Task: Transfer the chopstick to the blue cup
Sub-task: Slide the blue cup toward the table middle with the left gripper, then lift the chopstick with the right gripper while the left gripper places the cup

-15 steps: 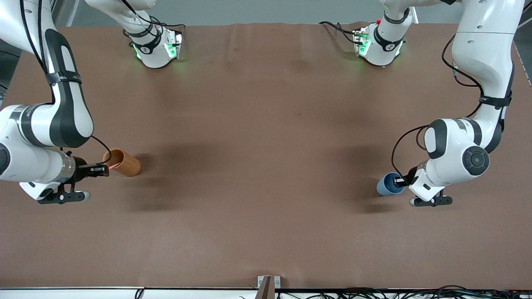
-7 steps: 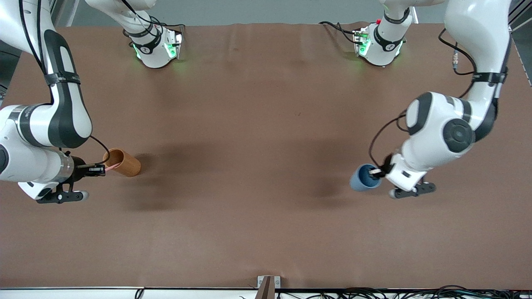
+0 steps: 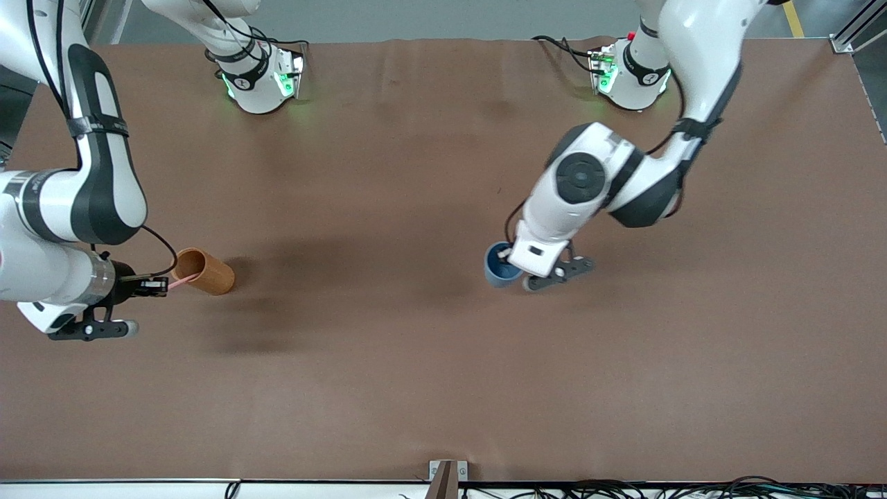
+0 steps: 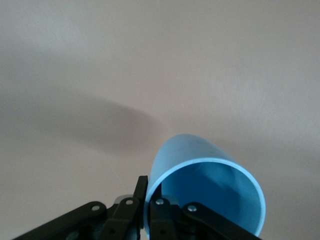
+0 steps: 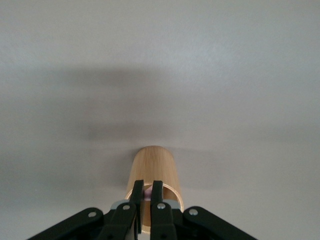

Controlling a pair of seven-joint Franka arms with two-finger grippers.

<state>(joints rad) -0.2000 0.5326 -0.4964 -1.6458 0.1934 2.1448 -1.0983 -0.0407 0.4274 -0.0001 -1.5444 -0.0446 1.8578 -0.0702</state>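
Desk [image 3: 416, 360] carrying a brown cup [image 3: 205, 271]. Left end effector [image 3: 509, 260] is clamping the blue cup [image 3: 497, 265] by its rim. Right end effector [image 3: 161, 285] is pinching the chopstick [image 3: 179, 281] at the brown cup's mouth. Extraction underway; next, draw the stick clear and align it over the blue cup.

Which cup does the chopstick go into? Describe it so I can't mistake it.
Find the left arm reaching over the middle of the brown table. Its end effector grips the rim of the blue cup. It is small, tapered and blue, unlike the wooden cup at the right arm's end.
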